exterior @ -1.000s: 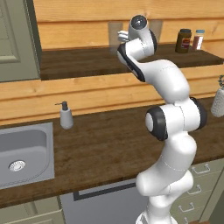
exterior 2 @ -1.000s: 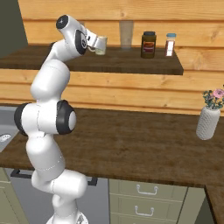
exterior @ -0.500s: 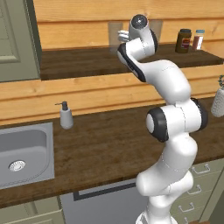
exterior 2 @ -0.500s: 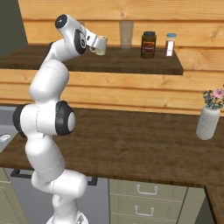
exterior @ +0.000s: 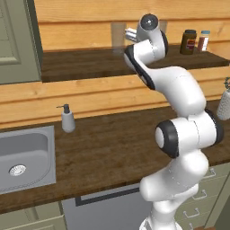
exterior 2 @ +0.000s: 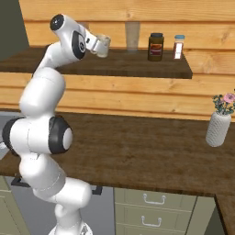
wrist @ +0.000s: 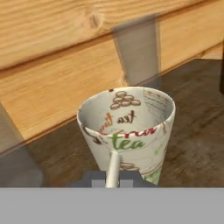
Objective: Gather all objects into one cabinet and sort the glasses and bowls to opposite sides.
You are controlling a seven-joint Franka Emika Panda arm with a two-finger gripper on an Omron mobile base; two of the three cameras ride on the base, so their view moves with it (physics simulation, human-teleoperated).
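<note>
Across the last second the arm has shifted: it holds a new pose, so the carry seems under way. Going left to right in the left base view: cabinet (exterior: pixel 15 40) at 9 o'clock, soap dispenser (exterior: pixel 68 119) on the desk (exterior: pixel 108 148), then the pincer (exterior 2: pixel 97 45) at 12, clamped on the mug (wrist: pixel 129 131) above the shelf (exterior 2: pixel 137 68), with 1 glass (exterior 2: pixel 132 35) and 2 jars (exterior 2: pixel 156 46) toward 2 o'clock.
</note>
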